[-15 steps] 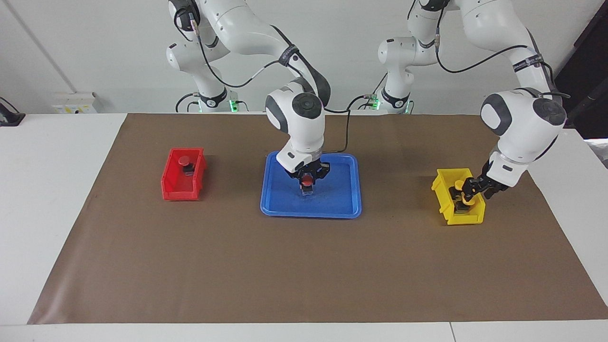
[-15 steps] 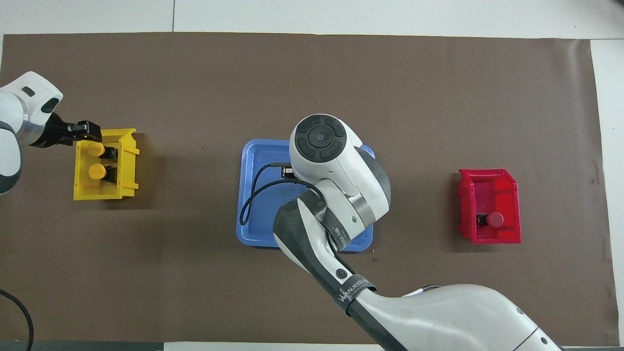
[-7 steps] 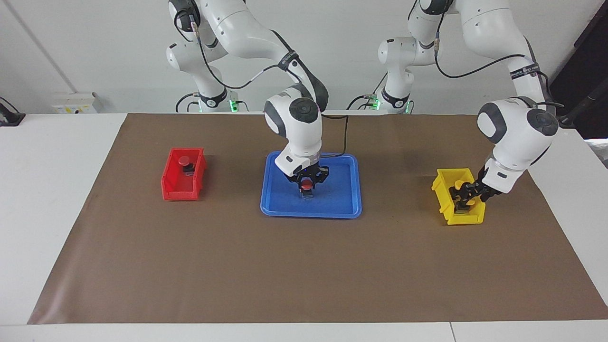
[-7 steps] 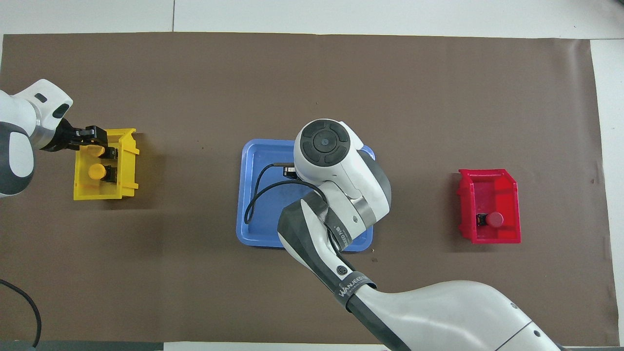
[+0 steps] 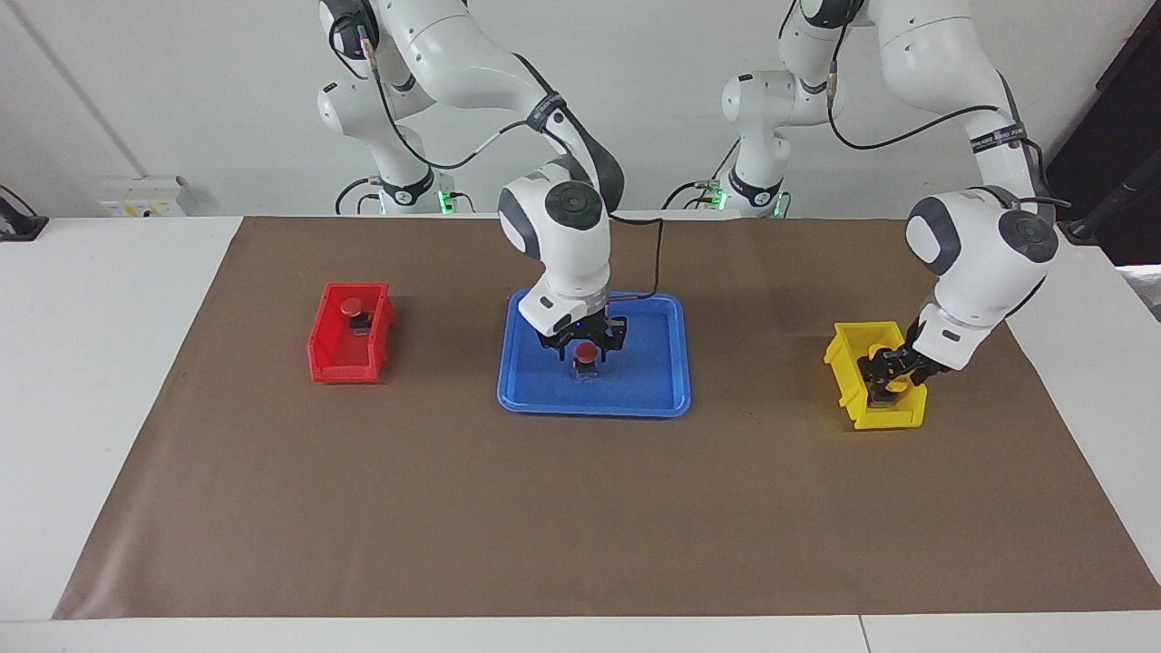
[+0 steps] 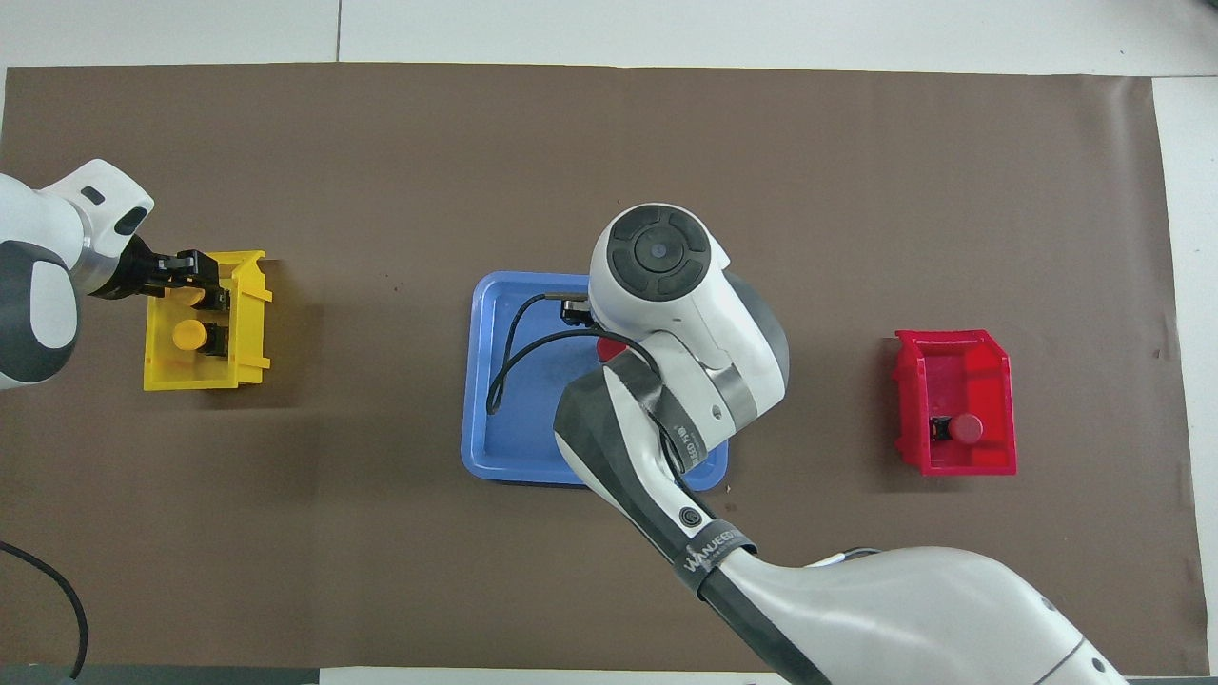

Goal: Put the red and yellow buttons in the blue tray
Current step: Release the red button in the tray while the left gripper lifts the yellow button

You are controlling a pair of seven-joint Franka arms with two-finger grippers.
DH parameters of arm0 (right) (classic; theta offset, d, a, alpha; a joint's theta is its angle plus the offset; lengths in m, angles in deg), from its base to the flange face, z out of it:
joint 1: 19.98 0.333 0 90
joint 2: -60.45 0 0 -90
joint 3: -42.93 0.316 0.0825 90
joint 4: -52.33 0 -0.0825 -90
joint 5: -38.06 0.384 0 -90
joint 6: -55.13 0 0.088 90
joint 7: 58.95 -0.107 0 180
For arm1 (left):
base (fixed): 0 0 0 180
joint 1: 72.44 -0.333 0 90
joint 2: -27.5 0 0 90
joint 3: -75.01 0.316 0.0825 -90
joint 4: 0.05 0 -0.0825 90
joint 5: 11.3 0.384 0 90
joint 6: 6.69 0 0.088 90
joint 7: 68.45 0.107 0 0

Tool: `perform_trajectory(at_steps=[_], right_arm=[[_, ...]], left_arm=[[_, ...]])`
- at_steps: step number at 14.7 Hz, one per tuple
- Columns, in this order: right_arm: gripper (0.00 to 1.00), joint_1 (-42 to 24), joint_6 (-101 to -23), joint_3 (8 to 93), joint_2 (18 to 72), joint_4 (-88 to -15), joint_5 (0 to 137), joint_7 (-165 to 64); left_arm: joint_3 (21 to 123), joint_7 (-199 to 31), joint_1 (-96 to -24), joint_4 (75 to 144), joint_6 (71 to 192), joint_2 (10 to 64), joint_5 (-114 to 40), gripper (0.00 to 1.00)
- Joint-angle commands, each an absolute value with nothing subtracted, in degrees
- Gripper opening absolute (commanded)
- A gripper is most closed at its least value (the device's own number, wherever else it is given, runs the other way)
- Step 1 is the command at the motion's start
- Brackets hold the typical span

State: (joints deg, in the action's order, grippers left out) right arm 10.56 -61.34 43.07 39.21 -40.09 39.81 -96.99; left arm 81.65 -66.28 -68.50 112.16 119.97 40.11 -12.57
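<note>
You can read only one text, partly hidden: white letters "WANJEED" on the black band (image 6: 712, 552) around the right arm's forearm.

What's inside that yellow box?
In the yellow box one yellow button shows plainly. The left gripper reaches in over a second yellow button, mostly covering it.

High facing camera looks toward both robots; overhead camera looks steeply down; both share the brown paper-covered table (image 5: 580, 508).
</note>
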Motion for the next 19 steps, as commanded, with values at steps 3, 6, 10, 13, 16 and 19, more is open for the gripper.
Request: perform_trajectory(at_steps=[3,6,10,13,16,19], right_arm=[[0.72,-1.85,-48.14,43.80,58.56,-51.16,39.47,-81.39],[0.72,-9.41,-51.12,43.80,69.30,-65.58,39.64,-68.30],[0.70,-17.06,-62.55,43.72,73.90,-78.88,39.64,-58.88],[0.68,-21.11,-63.17,43.72,72.06,-79.24,39.64,-57.10],[0.64,-21.38,-64.66,43.72,71.36,-81.35,39.64,-55.36],[0.63,-24.19,-68.00,43.72,70.38,-83.19,39.64,-50.78]], left_arm=[[81.78,-65.55,-68.49,114.12,121.63,38.92,-13.33,0.59],[81.78,-65.47,-69.01,114.03,121.63,39.01,-13.33,0.07],[81.78,-65.73,-69.10,108.35,116.04,39.45,-14.11,0.01],[81.87,-66.51,-68.84,96.67,102.78,39.54,-16.83,0.01],[81.43,-70.64,-63.96,86.63,93.27,42.78,-16.40,0.02],[81.26,-84.22,-54.19,88.79,97.34,42.44,-17.19,0.01]])
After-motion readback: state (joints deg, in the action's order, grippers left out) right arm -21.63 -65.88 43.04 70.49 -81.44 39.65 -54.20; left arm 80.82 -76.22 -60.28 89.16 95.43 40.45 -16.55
